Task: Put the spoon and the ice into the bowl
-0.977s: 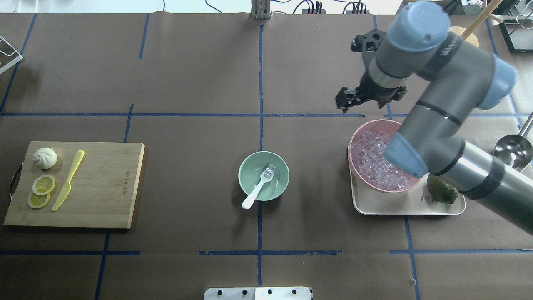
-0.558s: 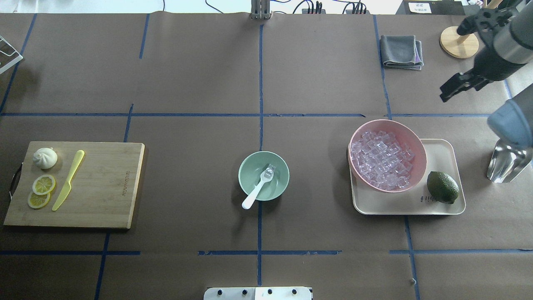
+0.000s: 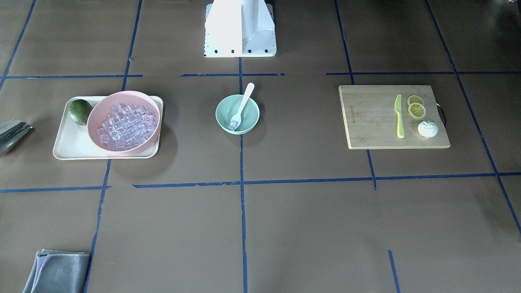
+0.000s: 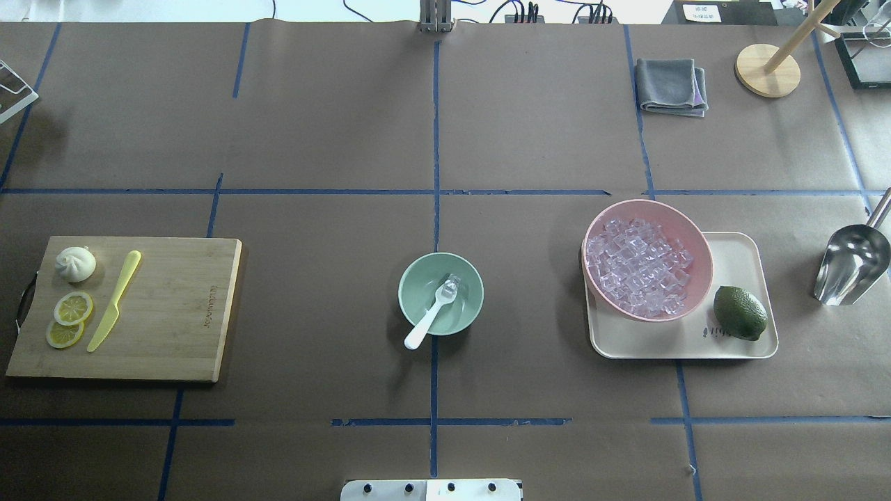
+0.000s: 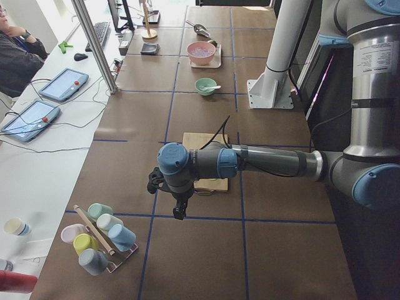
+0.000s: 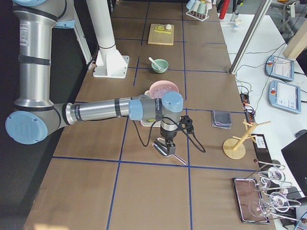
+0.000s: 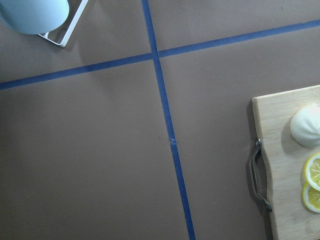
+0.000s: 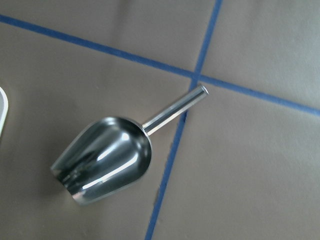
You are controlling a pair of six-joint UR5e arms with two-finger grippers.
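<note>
The mint-green bowl (image 4: 411, 303) stands at the table's middle and also shows in the front view (image 3: 252, 112). The white spoon (image 4: 428, 316) lies in it, with its handle over the rim toward the robot. One clear ice cube (image 4: 452, 283) sits on the spoon's scoop inside the bowl. My left gripper (image 5: 180, 212) shows only in the exterior left view, past the cutting board; I cannot tell if it is open. My right gripper (image 6: 168, 140) shows only in the exterior right view, over the metal scoop (image 6: 165, 148); I cannot tell its state.
A pink bowl (image 4: 696, 240) full of ice cubes and a green fruit (image 4: 740, 313) sit on a cream tray (image 4: 734, 261). A cutting board (image 4: 174, 306) holds a bun, lemon slices and a yellow-green knife (image 4: 115, 300). A grey cloth (image 4: 670, 85) lies far right.
My right arm has swung away to the right and out of the overhead view. The bowl, spoon and ice cube have not moved.
</note>
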